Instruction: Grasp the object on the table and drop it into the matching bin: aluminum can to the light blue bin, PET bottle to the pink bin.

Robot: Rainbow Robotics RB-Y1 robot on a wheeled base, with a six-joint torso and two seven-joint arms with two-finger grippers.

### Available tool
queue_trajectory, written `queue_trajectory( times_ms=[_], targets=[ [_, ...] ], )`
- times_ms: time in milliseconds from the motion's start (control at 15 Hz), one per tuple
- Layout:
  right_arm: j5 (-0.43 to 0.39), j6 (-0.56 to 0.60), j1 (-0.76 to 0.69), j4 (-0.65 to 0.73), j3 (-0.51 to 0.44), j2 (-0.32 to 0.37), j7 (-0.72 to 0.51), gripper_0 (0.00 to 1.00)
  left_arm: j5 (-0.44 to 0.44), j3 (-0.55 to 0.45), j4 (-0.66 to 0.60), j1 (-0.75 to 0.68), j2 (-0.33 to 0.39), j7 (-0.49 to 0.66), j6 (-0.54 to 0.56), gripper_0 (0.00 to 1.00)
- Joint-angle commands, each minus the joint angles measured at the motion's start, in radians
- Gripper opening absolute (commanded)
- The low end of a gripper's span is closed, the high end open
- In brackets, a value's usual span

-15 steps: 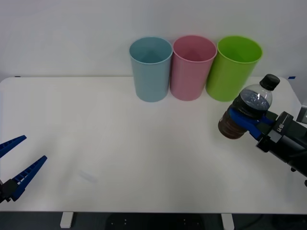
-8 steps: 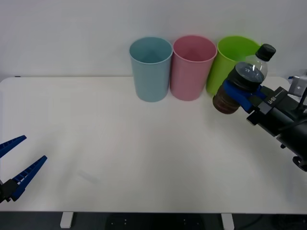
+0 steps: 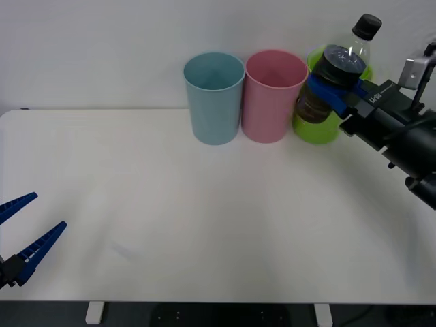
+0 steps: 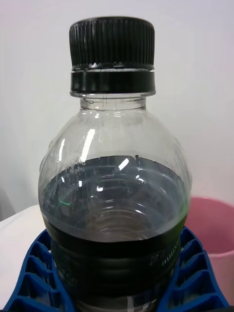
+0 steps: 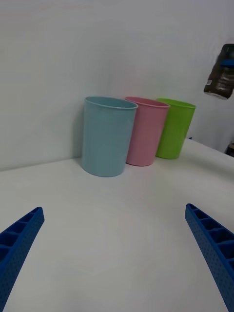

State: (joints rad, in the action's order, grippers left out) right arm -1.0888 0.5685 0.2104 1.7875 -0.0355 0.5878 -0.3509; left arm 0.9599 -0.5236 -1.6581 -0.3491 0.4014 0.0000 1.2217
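Observation:
The PET bottle (image 3: 332,78), clear with dark brown liquid and a black cap, hangs tilted in the air in front of the lime green bin, lifted off the table (image 3: 204,218). My right gripper (image 3: 332,85) is shut on the bottle's body; its blue fingers (image 4: 34,273) wrap the bottle (image 4: 114,195) on both sides. The pink bin (image 3: 274,95) stands just left of the bottle, between the light blue bin (image 3: 214,97) and the green one. In the left wrist view the bottle (image 5: 222,78) floats high, right of the bins. My left gripper (image 3: 20,238) rests open at the table's front left.
A lime green bin (image 3: 327,129) stands at the right end of the row, partly behind the bottle. The three bins line the table's far edge against a white wall. The pink bin's rim (image 4: 214,204) shows behind the bottle in the right wrist view.
My right gripper has carried the bottle up and back, from low near the table's right side to a spot in front of the green bin's rim. The left arm stayed put.

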Motion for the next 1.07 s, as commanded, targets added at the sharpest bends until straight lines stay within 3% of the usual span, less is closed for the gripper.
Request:
queue_trajectory(
  times_ms=[67, 467, 1067],
  targets=[
    [-0.003, 0.001, 0.103, -0.102, 0.025, 0.007, 0.007, 0.00, 0.000, 0.000, 0.000, 0.000, 0.000, 0.000, 0.000, 1.00],
    [-0.068, 0.001, 0.333, -0.358, 0.071, -0.013, 0.021, 0.00, 0.000, 0.000, 0.000, 0.000, 0.000, 0.000, 0.000, 1.00],
    [-0.220, -0.075, 0.601, -0.717, 0.071, -0.151, 0.069, 0.00, 0.000, 0.000, 0.000, 0.000, 0.000, 0.000, 0.000, 1.00]
  ],
)
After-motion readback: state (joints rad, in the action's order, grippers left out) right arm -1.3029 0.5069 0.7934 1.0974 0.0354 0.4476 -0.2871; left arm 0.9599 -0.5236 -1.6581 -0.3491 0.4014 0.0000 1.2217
